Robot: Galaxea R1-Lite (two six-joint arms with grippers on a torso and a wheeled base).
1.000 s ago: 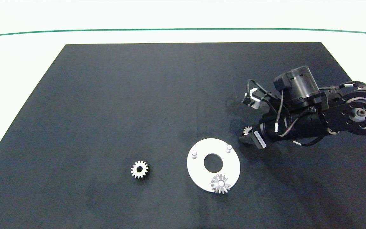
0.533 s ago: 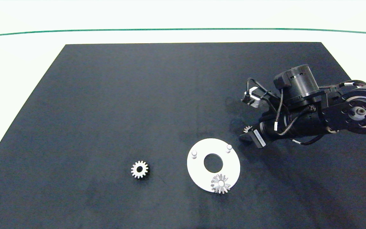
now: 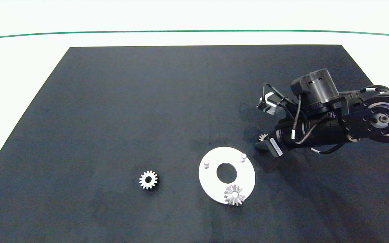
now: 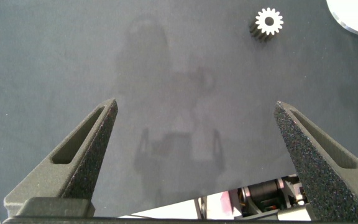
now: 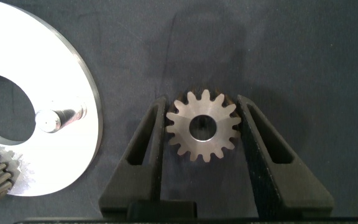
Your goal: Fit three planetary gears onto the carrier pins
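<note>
A white disc (image 3: 211, 182) lies on the black mat with two bare carrier pins (image 3: 206, 163) (image 3: 243, 156). One planetary gear (image 3: 234, 194) sits on the third pin at the disc's front edge. A second gear (image 3: 148, 180) lies loose on the mat to the left of the disc. My right gripper (image 3: 261, 141) is just right of the disc, low over the mat. In the right wrist view its fingers (image 5: 151, 134) press both sides of a third gear (image 5: 202, 126), beside the disc (image 5: 73, 68) and a bare pin (image 5: 55, 118). My left gripper (image 4: 194, 104) hangs open over bare mat, outside the head view.
The black mat (image 3: 147, 101) covers most of the white table, and its right edge runs behind my right arm (image 3: 349, 121). A green line (image 3: 113, 32) crosses the far table. The left wrist view shows the loose gear (image 4: 268, 22) and the disc's rim (image 4: 353, 18) far ahead.
My right arm has stayed in place while holding the gear in its fingers. The disc and the other two gears have not moved.
</note>
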